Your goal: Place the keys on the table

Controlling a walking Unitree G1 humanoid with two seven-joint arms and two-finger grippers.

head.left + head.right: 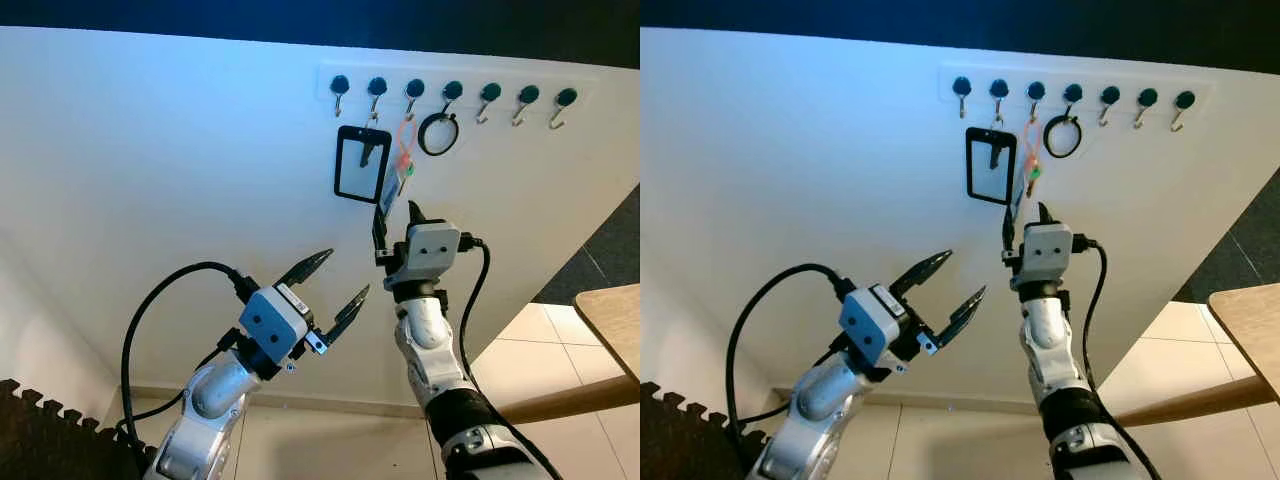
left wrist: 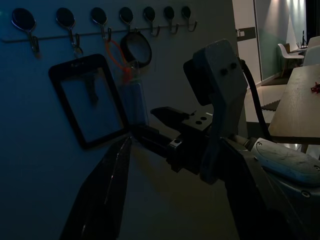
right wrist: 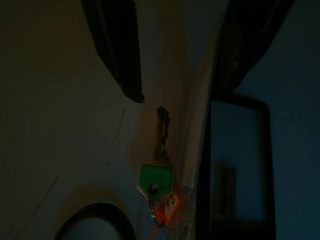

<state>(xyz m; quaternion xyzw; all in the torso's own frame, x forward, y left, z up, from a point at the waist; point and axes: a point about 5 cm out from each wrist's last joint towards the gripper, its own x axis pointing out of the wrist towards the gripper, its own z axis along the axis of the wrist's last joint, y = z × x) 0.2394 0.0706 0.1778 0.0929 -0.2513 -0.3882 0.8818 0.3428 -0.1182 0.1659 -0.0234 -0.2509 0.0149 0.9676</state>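
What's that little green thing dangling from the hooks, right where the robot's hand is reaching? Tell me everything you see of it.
It is a key with a green, squarish head and a dull metal blade, threaded on an orange loop that hangs from the third hook of the white wall rail. It dangles beside a clear pouch and a black-framed card holder. The right gripper is raised just under it, fingers apart on either side, not yet clamping it.

A home hallway: wall hook rail (image 1: 452, 92), tiled floor (image 1: 540, 335), wooden table (image 1: 612, 320).
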